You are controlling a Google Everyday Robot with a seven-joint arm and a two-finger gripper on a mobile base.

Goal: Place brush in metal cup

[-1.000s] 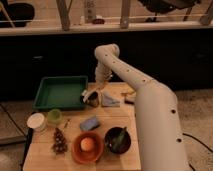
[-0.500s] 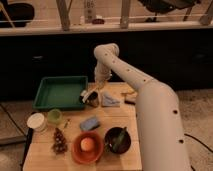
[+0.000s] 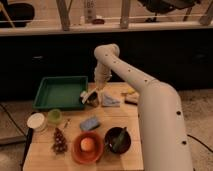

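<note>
Surface: a small wooden table (image 3: 45,160) crowded with bowls, before a dark counter.
Gripper: the gripper (image 3: 90,96) hangs low just beside the right edge of the green tray (image 3: 61,92). I cannot tell its state.
Change: almost none. Over the last second the arm has held the same pose.
Metal cup: the metal cup (image 3: 93,102) seems to sit directly beneath the gripper (partly hidden).
Brush: a pale sliver at the gripper may be the brush (image 3: 84,94), but I am not sure.
Meaning: probably paused at the drop, with release not yet confirmed.
</note>
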